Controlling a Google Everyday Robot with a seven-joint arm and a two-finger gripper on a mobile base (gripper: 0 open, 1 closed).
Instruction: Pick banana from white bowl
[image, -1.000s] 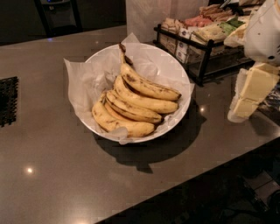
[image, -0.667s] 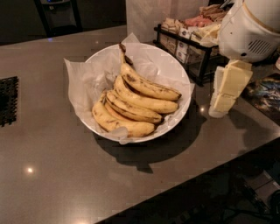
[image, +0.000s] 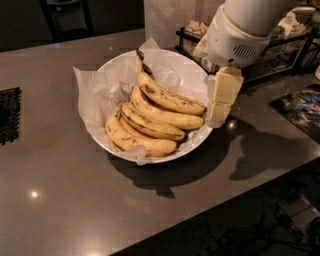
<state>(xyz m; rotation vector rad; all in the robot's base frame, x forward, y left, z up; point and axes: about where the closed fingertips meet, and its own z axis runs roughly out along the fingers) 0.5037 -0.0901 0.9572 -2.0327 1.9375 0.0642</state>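
The white bowl (image: 118, 64) sits on the grey counter, lined with crumpled white paper and holding a bunch of several yellow bananas. The banana (image: 170, 100) lies on top of the bunch, brown-speckled, with a dark blotch near its long blackened stem that points to the bowl's back rim. My gripper (image: 219, 119) hangs from the white arm just over the bowl's right rim, beside the tip end of the top banana. It holds nothing that I can see.
A black wire basket (image: 280, 47) with packets stands at the back right, behind the arm. A colourful mat (image: 300, 107) lies at the right edge, a black grid mat (image: 9, 115) at the left edge. The counter's front edge runs diagonally at the lower right.
The arm and gripper have moved left from the right edge of the view to the bowl's right rim. The bowl and bananas have not moved.
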